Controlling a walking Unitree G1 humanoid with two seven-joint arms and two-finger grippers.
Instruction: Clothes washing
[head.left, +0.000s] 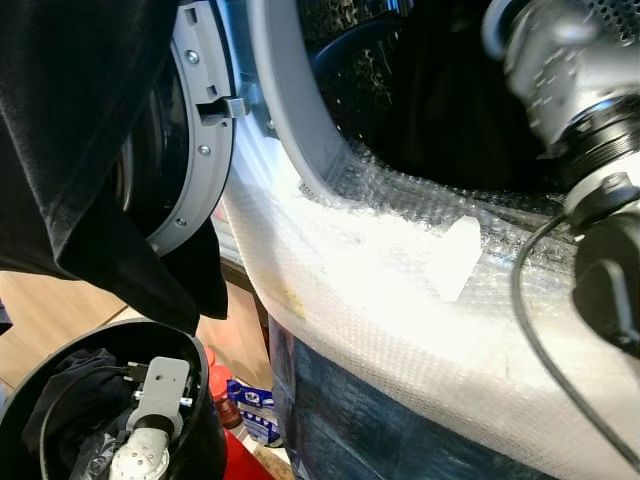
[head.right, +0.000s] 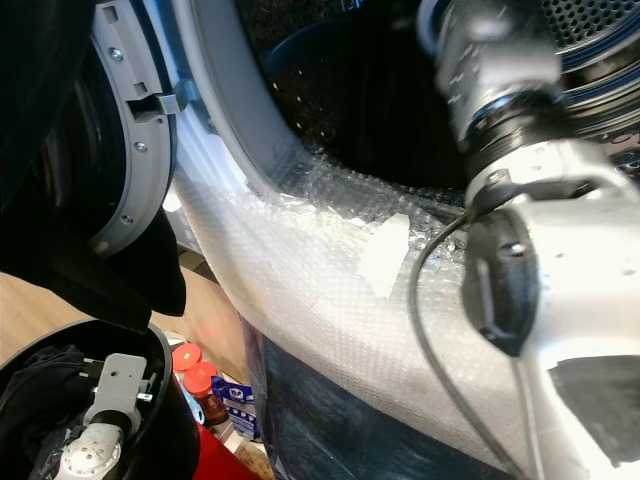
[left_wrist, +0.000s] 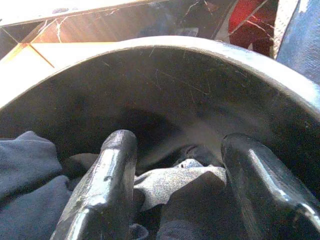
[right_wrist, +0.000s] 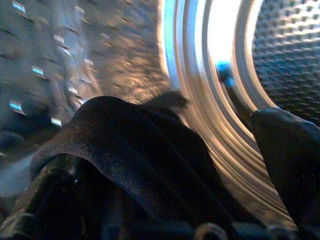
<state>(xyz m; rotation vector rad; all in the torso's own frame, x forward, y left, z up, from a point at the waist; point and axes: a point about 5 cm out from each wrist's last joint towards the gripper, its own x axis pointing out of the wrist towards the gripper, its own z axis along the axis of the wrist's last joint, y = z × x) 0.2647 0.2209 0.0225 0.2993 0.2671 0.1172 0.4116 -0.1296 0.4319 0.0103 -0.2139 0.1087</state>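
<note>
The washing machine's drum (head.left: 420, 100) stands open in front of me, and my right arm (head.left: 580, 90) reaches into it. In the right wrist view my right gripper (right_wrist: 175, 140) is open inside the perforated drum. A black garment (right_wrist: 130, 145) lies draped over one finger, and the other finger (right_wrist: 290, 160) stands apart. My left arm (head.left: 155, 410) reaches down into a black basket (head.left: 205, 430) holding dark clothes (head.left: 70, 400). My left gripper (left_wrist: 180, 145) is open just above a grey cloth (left_wrist: 170, 182). Another black garment (head.left: 70, 150) hangs at the upper left.
The grey round door (head.left: 195, 130) is swung open to the left. Bubble wrap (head.left: 400, 290) covers the washer's front below the opening. Red-capped bottles (head.right: 190, 365) and a blue packet (head.left: 250, 405) stand on the wooden floor (head.left: 40, 310) beside the basket.
</note>
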